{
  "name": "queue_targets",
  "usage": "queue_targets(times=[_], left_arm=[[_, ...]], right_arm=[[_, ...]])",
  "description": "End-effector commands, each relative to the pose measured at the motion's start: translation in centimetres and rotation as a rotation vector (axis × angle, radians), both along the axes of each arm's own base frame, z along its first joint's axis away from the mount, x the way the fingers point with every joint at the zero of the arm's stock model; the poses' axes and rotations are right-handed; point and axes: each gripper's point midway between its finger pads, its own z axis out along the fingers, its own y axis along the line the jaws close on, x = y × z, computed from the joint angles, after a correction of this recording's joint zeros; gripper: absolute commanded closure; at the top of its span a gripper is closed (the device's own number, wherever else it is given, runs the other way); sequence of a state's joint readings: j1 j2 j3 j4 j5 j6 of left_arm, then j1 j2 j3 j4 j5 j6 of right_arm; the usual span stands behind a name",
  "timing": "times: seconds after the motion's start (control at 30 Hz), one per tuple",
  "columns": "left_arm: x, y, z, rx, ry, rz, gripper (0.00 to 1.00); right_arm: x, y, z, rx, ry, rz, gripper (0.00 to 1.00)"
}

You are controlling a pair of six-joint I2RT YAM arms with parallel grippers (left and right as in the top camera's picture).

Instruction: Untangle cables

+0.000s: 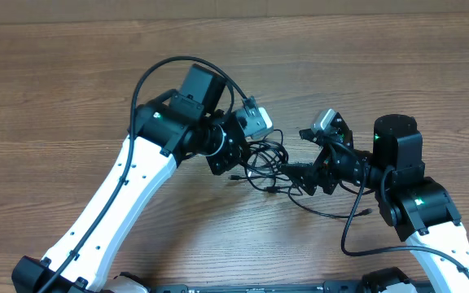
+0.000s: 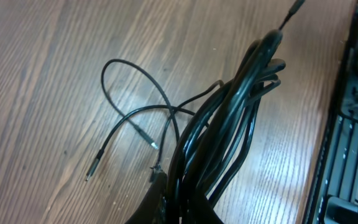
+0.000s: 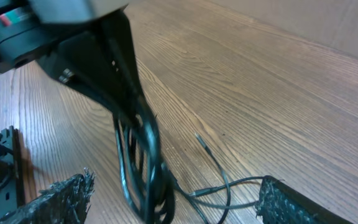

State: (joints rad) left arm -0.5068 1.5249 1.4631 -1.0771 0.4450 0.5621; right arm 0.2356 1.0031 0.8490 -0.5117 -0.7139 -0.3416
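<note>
Beyond the cables (image 1: pixel 265 159), bare counter (image 1: pixel 340 65) is found open; passage beside them is blocked by the left hand (image 1: pixel 231 161) and right hand (image 1: pixel 300 176).

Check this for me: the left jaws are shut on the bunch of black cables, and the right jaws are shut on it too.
Wrong on the right side. The right jaws are open: the right wrist view shows their fingers wide apart, either side of the bunch of cables. The left jaws are shut on it, as stated.
</note>
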Motion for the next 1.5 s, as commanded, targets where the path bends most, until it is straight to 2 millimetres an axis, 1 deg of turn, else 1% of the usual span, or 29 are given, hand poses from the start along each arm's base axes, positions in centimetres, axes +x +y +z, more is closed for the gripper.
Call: queue_targets(times=[0.0, 0.13, 0.2, 0.23, 0.3, 0.33, 0.37, 0.47, 0.6, 0.67, 0.83, 0.97, 1.0, 1.03, 1.1, 1.13, 1.17, 1.2, 1.23, 1.27, 1.43, 1.47], left_arm=[[-1.0, -0.7, 0.8, -0.032, -0.031, -0.077, 0.96], [-0.9, -0.7, 0.8, -0.033, -0.034, -0.080, 0.96], [-0.9, -0.8, 0.9, -0.036, -0.039, -0.082, 0.96], [-0.9, -0.9, 0.9, -0.041, -0.042, -0.088, 0.96], [-0.8, -1.0, 1.1, -0.049, -0.048, -0.093, 0.96], [-0.8, -1.1, 1.1, -0.053, -0.050, -0.094, 0.96], [-0.7, -1.1, 1.1, -0.055, -0.053, -0.094, 0.96], [-0.6, -1.2, 1.2, -0.058, -0.060, -0.094, 0.96], [-0.4, -1.3, 1.4, -0.064, -0.069, -0.094, 0.95], [-0.4, -1.4, 1.4, -0.071, -0.068, -0.094, 0.96], [-0.4, -1.7, 1.6, -0.087, -0.069, -0.101, 0.96], [-0.5, -1.6, 1.5, -0.084, -0.064, -0.100, 0.95], [-0.5, -1.6, 1.5, -0.083, -0.062, -0.100, 0.92], [-0.6, -1.5, 1.5, -0.080, -0.057, -0.100, 0.78], [-0.8, -1.4, 1.3, -0.076, -0.048, -0.100, 0.71], [-0.9, -1.4, 1.3, -0.074, -0.044, -0.100, 0.64], [-0.9, -1.4, 1.3, -0.072, -0.041, -0.099, 0.60], [-1.0, -1.3, 1.2, -0.070, -0.037, -0.100, 0.59], [-1.1, -1.3, 1.1, -0.067, -0.032, -0.099, 0.53], [-1.1, -1.2, 1.0, -0.062, -0.029, -0.097, 0.50], [-1.3, -0.8, 0.7, -0.039, -0.018, -0.090, 0.44], [-1.3, -0.7, 0.6, -0.031, -0.018, -0.087, 0.38]], right_arm=[[0.4, -0.1, 1.3, -0.003, -0.051, -0.011, 0.20], [0.4, -0.1, 1.3, -0.003, -0.050, -0.011, 0.39], [0.4, -0.1, 1.2, -0.004, -0.046, -0.011, 0.53], [0.5, -0.1, 1.0, -0.005, -0.040, -0.011, 0.56], [0.7, -0.1, 0.7, -0.008, -0.027, -0.011, 0.55], [0.8, -0.1, 0.5, -0.010, -0.020, -0.011, 0.52], [0.8, 0.0, 0.3, -0.011, -0.014, -0.011, 0.51], [1.0, 0.0, -0.1, -0.013, 0.001, -0.008, 0.51], [1.0, 0.1, -0.1, -0.010, 0.002, -0.005, 0.51], [1.0, 0.1, -0.1, -0.010, 0.002, -0.005, 0.58], [1.0, 0.1, 0.0, -0.008, -0.005, -0.005, 0.80], [1.1, 0.2, 0.3, 0.001, -0.011, -0.003, 0.84], [1.1, 0.3, 0.4, 0.005, -0.012, 0.002, 0.85], [1.0, 0.4, 0.6, 0.017, -0.012, 0.009, 0.85], [1.1, 0.5, 0.8, 0.035, -0.003, -0.001, 0.87], [1.2, 0.5, 1.0, 0.042, -0.001, -0.006, 0.88], [1.3, 0.5, 1.1, 0.046, -0.003, -0.008, 0.88], [1.3, 0.5, 1.2, 0.048, -0.005, -0.008, 0.89], [1.3, 0.6, 1.2, 0.050, -0.008, -0.006, 0.89], [1.3, 0.6, 1.2, 0.051, -0.009, -0.006, 0.90], [1.4, 0.6, 1.4, 0.065, 0.007, -0.017, 0.92], [1.4, 0.6, 1.4, 0.066, 0.008, -0.018, 0.92]])
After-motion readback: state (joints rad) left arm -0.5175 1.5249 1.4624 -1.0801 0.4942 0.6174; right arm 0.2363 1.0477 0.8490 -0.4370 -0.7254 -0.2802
